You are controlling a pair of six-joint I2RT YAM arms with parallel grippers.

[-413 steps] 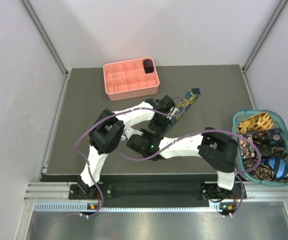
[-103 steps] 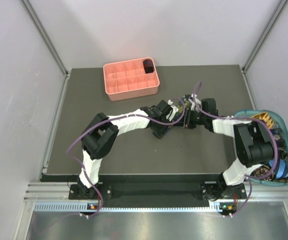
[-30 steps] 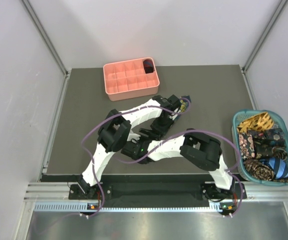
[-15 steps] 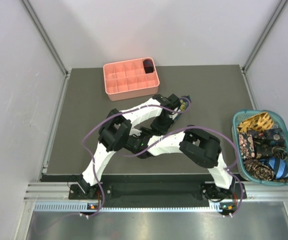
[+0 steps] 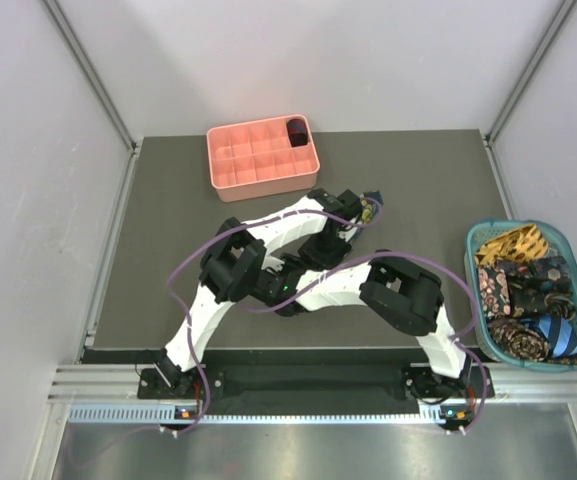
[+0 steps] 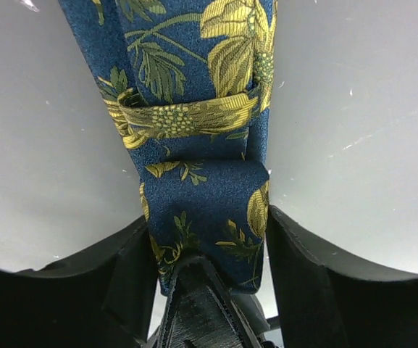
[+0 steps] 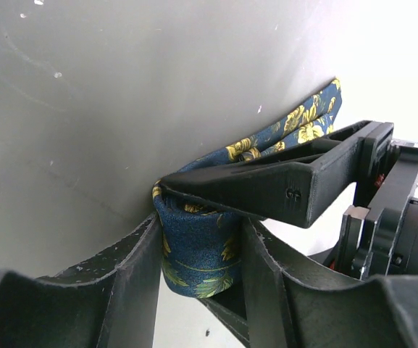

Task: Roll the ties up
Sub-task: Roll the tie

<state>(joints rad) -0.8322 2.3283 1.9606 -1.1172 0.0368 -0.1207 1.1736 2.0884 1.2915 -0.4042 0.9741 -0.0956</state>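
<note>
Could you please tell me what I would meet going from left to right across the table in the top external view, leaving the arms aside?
salmon-pink tray → navy floral tie → teal basket

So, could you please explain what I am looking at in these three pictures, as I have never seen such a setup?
It is a robot with two arms, the left arm and the right arm, bolted at the near edge of a dark table. The overhead picture comes from a fixed camera above them. The other two come from a camera on each wrist, looking along its fingers. On the table stand a pink grid tray, with one dark rolled tie in a corner compartment, and a teal basket of loose ties. The right gripper clamps the rolled end of a navy floral tie, and the left gripper is opening to let it go.
</note>
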